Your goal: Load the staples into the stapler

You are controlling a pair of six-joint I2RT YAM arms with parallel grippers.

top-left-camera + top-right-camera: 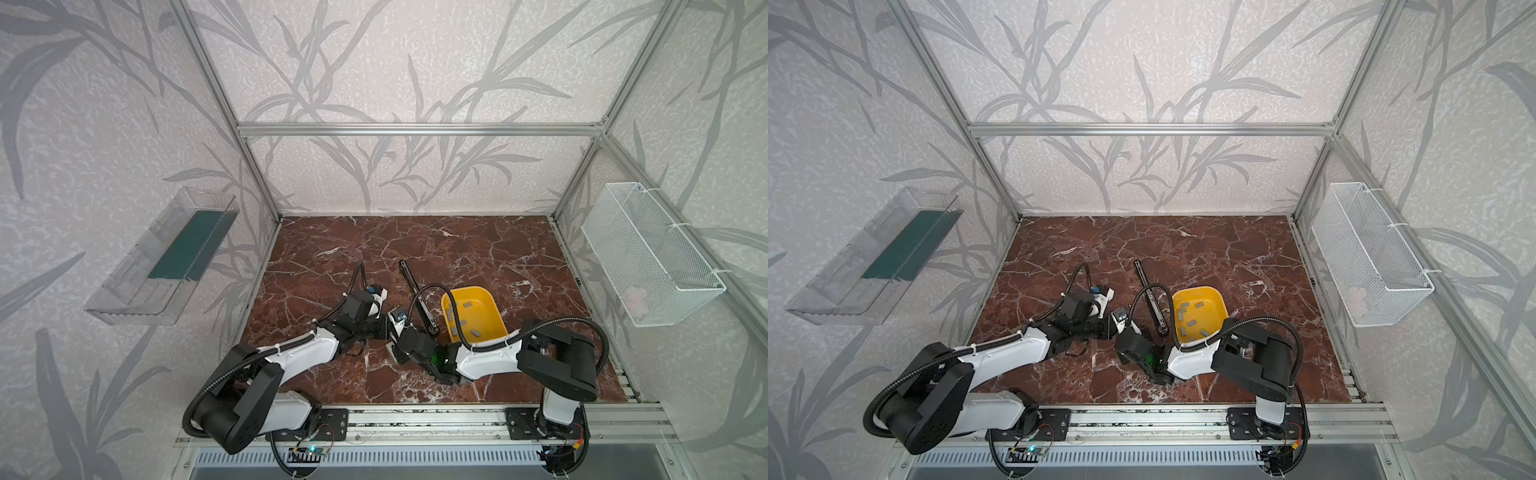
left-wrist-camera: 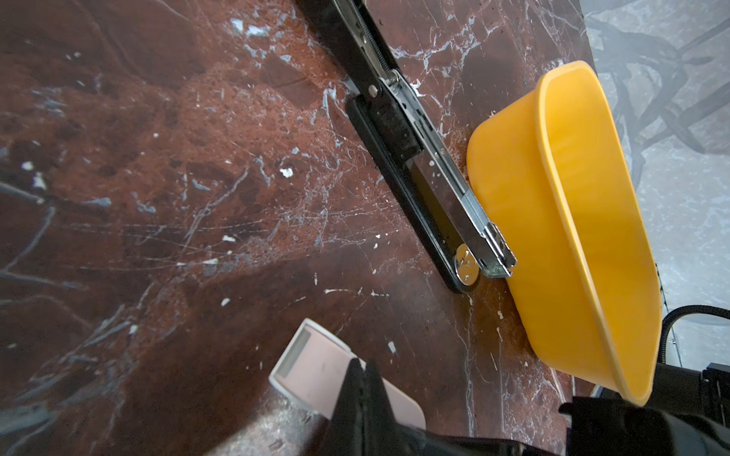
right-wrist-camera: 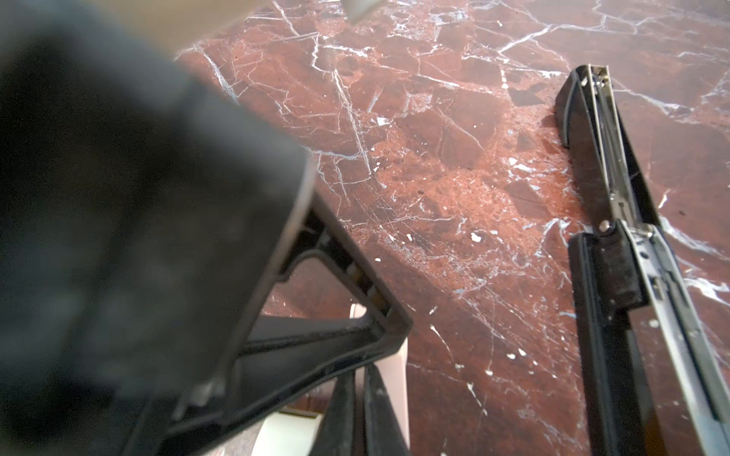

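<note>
My stapler (image 1: 417, 297) lies opened flat near the middle of the table (image 1: 415, 237), its far end toward the back and its near end angled rightward, where the left wrist view shows it against the wall of the tub (image 1: 486, 320) just to its right; the staples (image 1: 471, 304) lie loose in that tub. My left gripper (image 2: 364, 369) and my right gripper (image 3: 357, 379) meet just left of the stapler's near end, over a small flat block (image 2: 316, 375) on the table. A tray (image 1: 137, 291) hangs on the left wall and a wire basket (image 1: 648, 253) on the right wall, both well apart from the rest.
</note>
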